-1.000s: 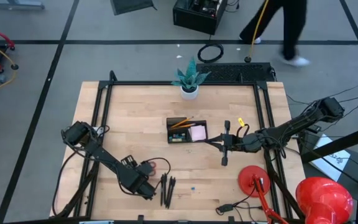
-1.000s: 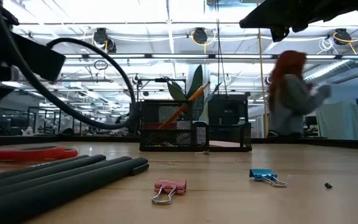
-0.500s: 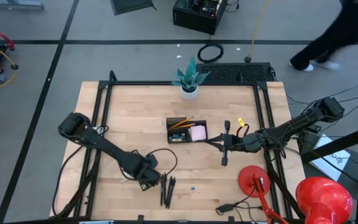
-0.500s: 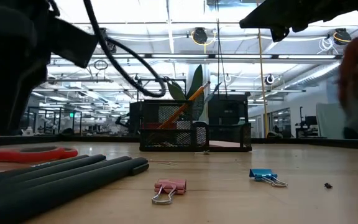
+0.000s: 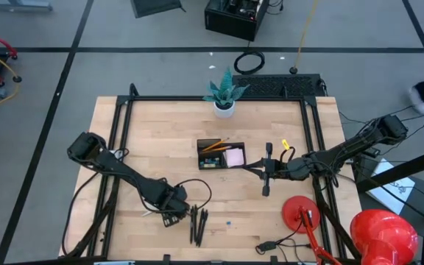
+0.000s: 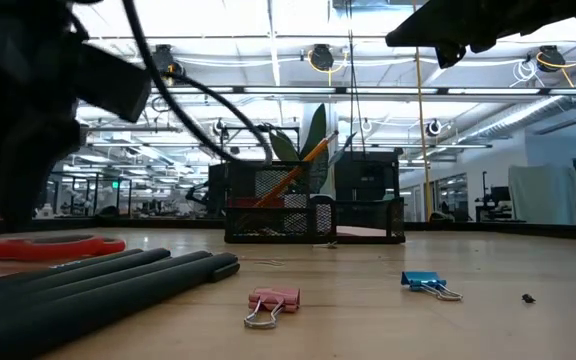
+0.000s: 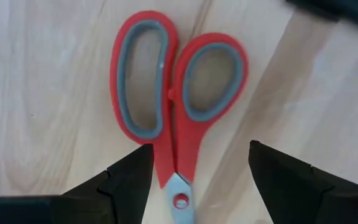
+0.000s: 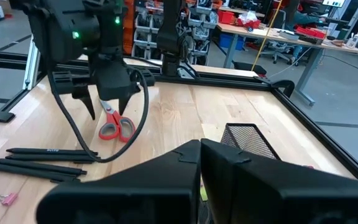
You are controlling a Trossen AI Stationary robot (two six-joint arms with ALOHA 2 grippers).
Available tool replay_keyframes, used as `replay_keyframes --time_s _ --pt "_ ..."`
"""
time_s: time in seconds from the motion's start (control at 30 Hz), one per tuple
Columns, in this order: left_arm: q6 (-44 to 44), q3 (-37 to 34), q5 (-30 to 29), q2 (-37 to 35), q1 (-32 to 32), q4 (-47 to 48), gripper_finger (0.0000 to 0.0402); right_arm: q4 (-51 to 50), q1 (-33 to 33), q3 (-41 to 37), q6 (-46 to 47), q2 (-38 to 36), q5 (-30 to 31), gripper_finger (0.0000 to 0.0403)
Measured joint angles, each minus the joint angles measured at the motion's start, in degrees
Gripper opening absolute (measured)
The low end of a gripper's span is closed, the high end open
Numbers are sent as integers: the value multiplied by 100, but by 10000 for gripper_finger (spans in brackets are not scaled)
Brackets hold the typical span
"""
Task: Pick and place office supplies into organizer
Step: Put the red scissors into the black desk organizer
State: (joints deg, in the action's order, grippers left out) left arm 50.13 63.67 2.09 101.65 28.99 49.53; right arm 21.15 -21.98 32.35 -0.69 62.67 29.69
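- Hovering over the scissors [image 7: 169, 118], left pincer [image 7: 194, 180] spread wide, nothing gripped.
- Pencil [image 5: 213, 146] and pad [image 5: 234, 157] in organizer [image 5: 203, 163].
- Pens [image 5: 197, 224], clips [image 6: 271, 303] left on tabletop [image 5: 160, 140].
- Right pincer [image 5: 265, 171] closed, empty, idle beside organizer.

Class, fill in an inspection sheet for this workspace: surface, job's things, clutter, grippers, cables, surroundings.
Surface: light wooden table, black frame.
Job's things: black mesh organizer holds orange pencil and pink sticky-note pad; red-handled scissors and four black pens lie on the wood; blue binder clip, pink binder clip loose.
Clutter: potted plant, red round-based object.
Grippers: left gripper open over the scissors; right gripper shut, beside the organizer.
Cables: black cable loops off the left arm.
Surroundings: workshop benches.
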Motion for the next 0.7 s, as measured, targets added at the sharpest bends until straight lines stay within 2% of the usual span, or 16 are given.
replay_keyframes --time_s 0.23,0.4,0.7 --pt "6 -477 110 -5 -53 -94 268 6 0 -1 0 0 0 4" --pt "-112 -794 177 -47 -116 -542 268 4 0 -2 0 0 0 4" --pt "-425 -869 163 -41 -225 -682 268 4 0 -2 2 0 0 4"
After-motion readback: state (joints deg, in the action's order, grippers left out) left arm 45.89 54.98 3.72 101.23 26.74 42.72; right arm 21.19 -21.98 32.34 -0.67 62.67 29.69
